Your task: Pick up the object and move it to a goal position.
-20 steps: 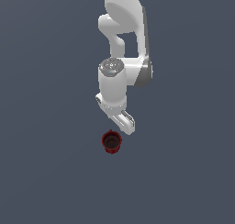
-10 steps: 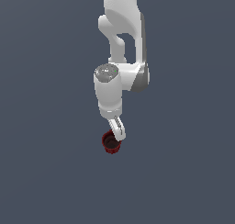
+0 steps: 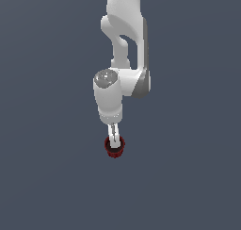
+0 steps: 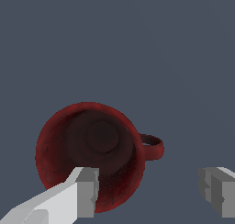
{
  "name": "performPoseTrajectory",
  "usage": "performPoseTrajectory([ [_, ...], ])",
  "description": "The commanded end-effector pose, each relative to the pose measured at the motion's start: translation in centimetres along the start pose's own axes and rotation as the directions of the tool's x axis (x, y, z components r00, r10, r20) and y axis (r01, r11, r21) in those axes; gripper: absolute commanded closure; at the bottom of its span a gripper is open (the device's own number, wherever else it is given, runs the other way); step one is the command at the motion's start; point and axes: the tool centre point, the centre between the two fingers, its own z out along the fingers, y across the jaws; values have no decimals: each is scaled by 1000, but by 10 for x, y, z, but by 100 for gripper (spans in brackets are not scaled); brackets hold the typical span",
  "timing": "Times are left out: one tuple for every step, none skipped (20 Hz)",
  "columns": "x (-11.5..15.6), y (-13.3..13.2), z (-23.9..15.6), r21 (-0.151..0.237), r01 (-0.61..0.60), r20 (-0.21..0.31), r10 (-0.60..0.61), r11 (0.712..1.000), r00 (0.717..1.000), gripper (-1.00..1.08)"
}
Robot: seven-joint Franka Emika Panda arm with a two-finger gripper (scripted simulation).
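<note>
Fingers open over the cup

Cup (image 4: 89, 149), dark red with a small side handle, stands upright on the grey desk (image 3: 47, 177), directly under the arm (image 3: 120, 78). Fingers (image 4: 87, 191) are spread apart: one pad overlaps the cup's rim, the other sits clear beyond the handle. Nothing is gripped.

The gripper (image 4: 149, 191) hangs over the cup (image 4: 89, 154), one finger (image 4: 87, 191) above its opening.
</note>
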Motion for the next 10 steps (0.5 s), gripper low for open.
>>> performPoseTrajectory([
  [2,0,2,2,-37,-1,37,999,999,-60],
  [2,-1,2,3,-48,-1,48,999,999,-60],
  [3,-1,2,3,-56,-1,56,998,998,-60],
  [3,-1,3,4,-64,-1,64,998,998,-60],
  [4,-1,3,4,-69,-2,69,998,998,-60],
  [4,-1,3,4,-73,-2,73,997,997,-60],
  [4,-1,3,5,-75,-2,75,997,997,-60],
  [4,-1,3,5,-76,-2,76,997,997,-60],
  [4,-1,3,4,-71,-2,71,997,997,-60],
  [4,-1,4,4,-71,-2,71,997,997,-60],
])
